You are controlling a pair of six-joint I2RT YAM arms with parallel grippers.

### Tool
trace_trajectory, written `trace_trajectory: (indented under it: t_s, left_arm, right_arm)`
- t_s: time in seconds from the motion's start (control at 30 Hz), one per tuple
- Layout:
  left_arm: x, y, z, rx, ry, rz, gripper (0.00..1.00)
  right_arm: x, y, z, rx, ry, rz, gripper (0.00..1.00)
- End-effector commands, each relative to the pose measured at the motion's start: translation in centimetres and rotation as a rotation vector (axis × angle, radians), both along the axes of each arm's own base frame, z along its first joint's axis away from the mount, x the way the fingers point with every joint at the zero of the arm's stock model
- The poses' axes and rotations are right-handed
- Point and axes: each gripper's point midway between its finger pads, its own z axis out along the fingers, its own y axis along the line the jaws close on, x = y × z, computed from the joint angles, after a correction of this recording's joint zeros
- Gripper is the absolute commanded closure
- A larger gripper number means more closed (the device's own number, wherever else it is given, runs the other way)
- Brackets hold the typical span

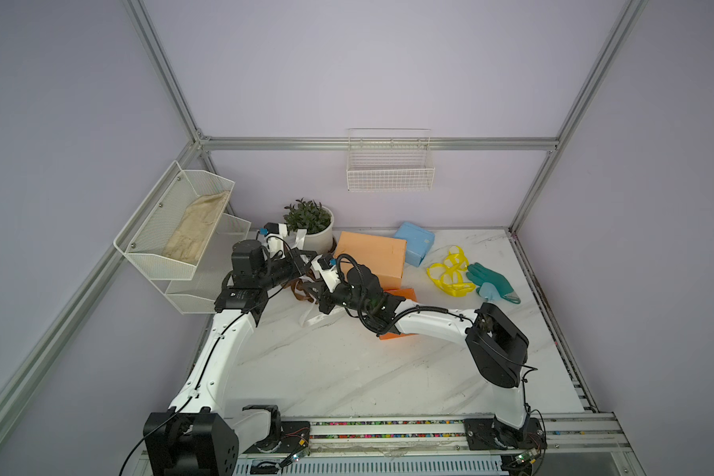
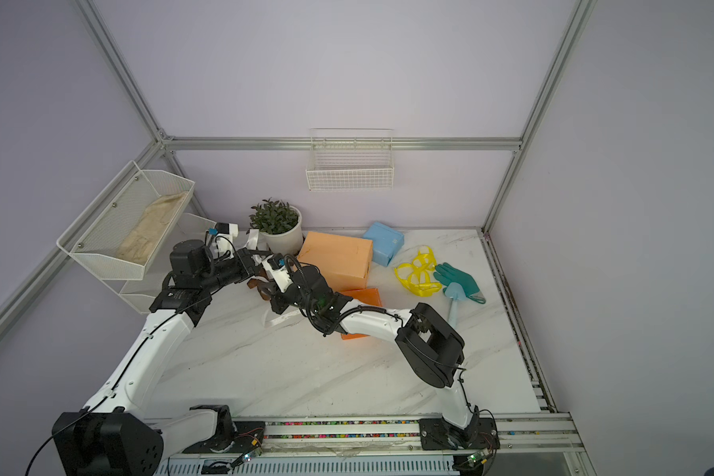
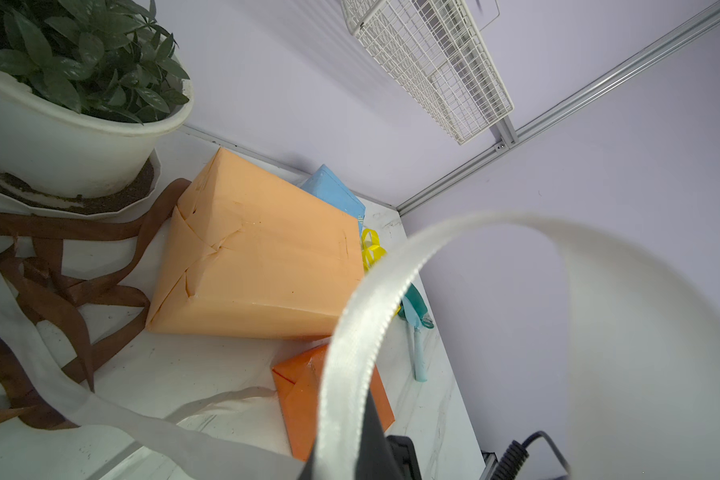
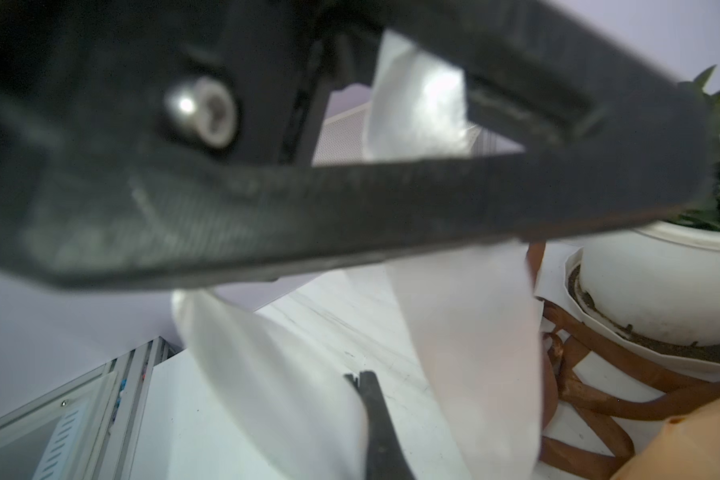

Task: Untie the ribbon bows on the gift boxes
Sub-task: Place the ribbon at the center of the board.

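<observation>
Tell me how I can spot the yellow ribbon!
Start at the big peach-orange box near the back of the marble table. Past the light blue box beside it, the yellow ribbon lies in loose loops on the table, right next to the teal glove. Nothing else there is bright yellow.

From where I stand, both top views look down from high over the front edge of the table point(image 1: 347, 371), angled toward the back wall and far enough off to take in the whole surface (the pair overlap almost entirely). The left wrist camera sits low and close, facing the large peach-orange box point(image 3: 258, 270), with the white ribbon point(image 3: 362, 332) right at its lens. The right wrist camera is closer yet and peers past a blurred black part point(image 4: 267, 208). Both wrist views share the plant pot point(image 3: 59, 158).
</observation>
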Motion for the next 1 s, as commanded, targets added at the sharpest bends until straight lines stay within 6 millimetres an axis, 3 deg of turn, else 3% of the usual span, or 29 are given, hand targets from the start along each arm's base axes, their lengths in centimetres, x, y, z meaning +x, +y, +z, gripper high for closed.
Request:
trace_trajectory:
  t_s: [0.0, 0.03, 0.07, 0.1, 0.13, 0.23, 0.37, 0.5, 0.63, 0.7, 0.8, 0.97]
  left_arm:
    - [0.4, 0.1, -0.4, 0.021, -0.033, 0.003, 1.0]
    - [0.7, 0.3, -1.0, 0.032, -0.02, 0.014, 0.98]
    - [1.1, 0.5, -1.8, 0.045, 0.001, 0.019, 0.83]
    - [1.4, 0.7, -2.7, 0.055, 0.031, 0.024, 0.54]
    - [1.6, 0.6, -3.3, 0.059, 0.052, 0.015, 0.01]
    - [1.6, 0.1, -4.8, 0.071, 0.101, -0.041, 0.0]
    - [1.3, 0.8, -6.3, 0.117, 0.147, -0.041, 0.0]
    - [1.2, 3.2, -7.0, 0.14, 0.173, 0.024, 0.0]
    - [1.6, 6.3, -7.0, 0.146, 0.178, 0.12, 0.0]
    - [1.8, 7.0, -6.9, 0.142, 0.177, 0.139, 0.0]
    - [2.1, 7.0, -6.7, 0.138, 0.174, 0.138, 0.0]
    - [1.8, 6.9, -6.4, 0.129, 0.16, 0.137, 0.0]
  right_arm:
    - [0.7, -1.7, -0.1, -0.024, 0.014, -0.083, 1.0]
    - [0.6, -2.4, -0.5, -0.037, 0.03, -0.104, 1.0]
    - [0.7, -3.4, -1.1, -0.054, 0.052, -0.136, 1.0]
    - [1.0, -4.6, -2.0, -0.073, 0.086, -0.177, 1.0]
    - [1.3, -5.6, -2.8, -0.095, 0.119, -0.212, 1.0]
    - [2.9, -10.1, -5.7, -0.128, 0.26, -0.333, 1.0]
    - [3.8, -14.7, -8.0, -0.135, 0.359, -0.414, 1.0]
    - [3.7, -18.1, -9.5, -0.2, 0.377, -0.486, 1.0]
    - [3.3, -20.2, -8.9, -0.222, 0.359, -0.509, 1.0]
    - [2.9, -19.4, -8.4, -0.238, 0.353, -0.452, 1.0]
    - [2.2, -16.5, -7.8, -0.225, 0.417, -0.326, 1.0]
    - [-1.0, -8.4, -7.8, -0.289, 0.416, -0.108, 1.0]
